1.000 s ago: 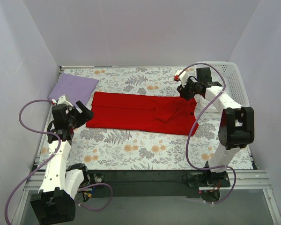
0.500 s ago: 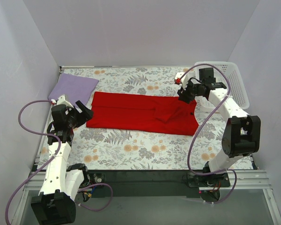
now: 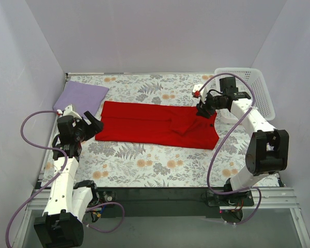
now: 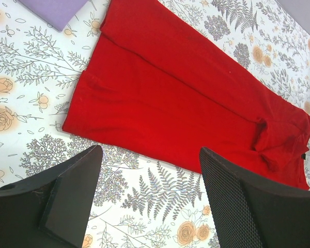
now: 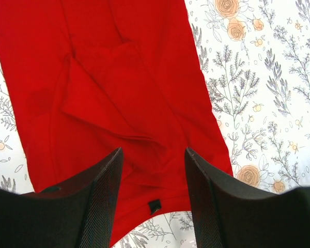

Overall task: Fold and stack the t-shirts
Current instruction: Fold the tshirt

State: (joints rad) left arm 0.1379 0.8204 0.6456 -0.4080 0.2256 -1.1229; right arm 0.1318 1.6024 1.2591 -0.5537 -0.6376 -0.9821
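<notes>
Two shirts lie on the floral-print surface [image 3: 144, 163]. The red t-shirt [image 3: 150, 124] stretches across the middle as a long flat band. The lavender t-shirt [image 3: 81, 97] sits folded at the far left corner, near the red one but apart from it. My left gripper [image 4: 150, 152] is spread wide and empty, just beside the red shirt's left edge. My right gripper [image 5: 153, 152] hangs over its rumpled right end, jaws parted, holding nothing.

Matt red cloth shirt [image 3: 157, 124]; white plastic lattice basket [image 3: 258, 93].
</notes>
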